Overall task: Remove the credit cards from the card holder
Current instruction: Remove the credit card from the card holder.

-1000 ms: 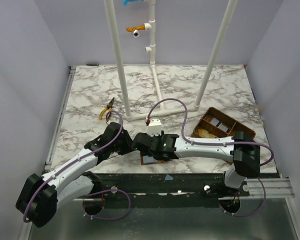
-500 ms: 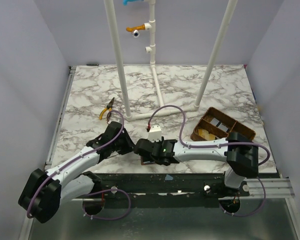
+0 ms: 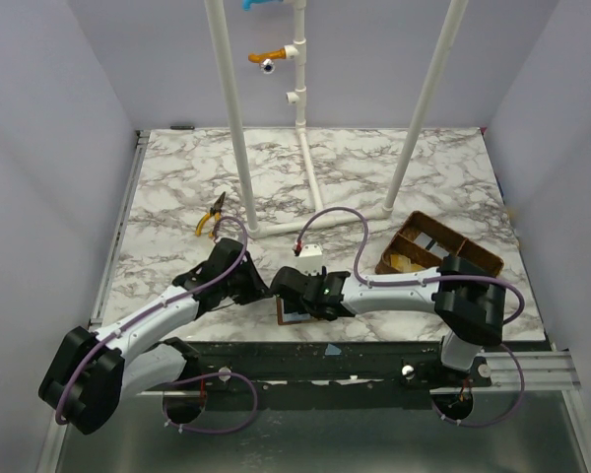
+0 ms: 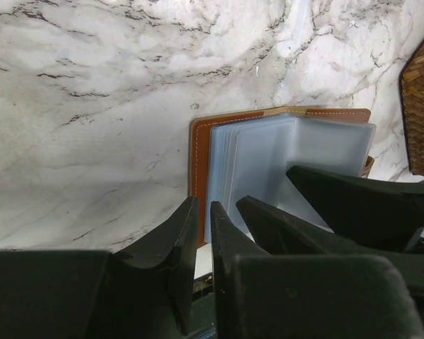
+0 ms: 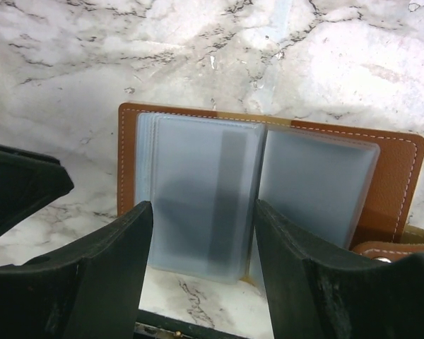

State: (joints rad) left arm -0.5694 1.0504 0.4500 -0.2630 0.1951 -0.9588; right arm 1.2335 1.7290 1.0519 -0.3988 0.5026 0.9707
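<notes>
My left pincer [image 4: 201, 233] has narrowed to a slit at the near-left corner of the card holder [image 4: 200, 162]; I can't tell if it nips the cover. My right pincer [image 5: 203, 233] has crept closer, jaws wide and empty astride the clear pockets [image 5: 198, 176]. The holder lies open at the counter's [image 3: 374, 168] near edge, and no credit cards are out yet, so I judge the pull is about to start. The arms crowd each other there; the basket [image 3: 438, 251] and pliers [image 3: 212, 215] sit well apart
</notes>
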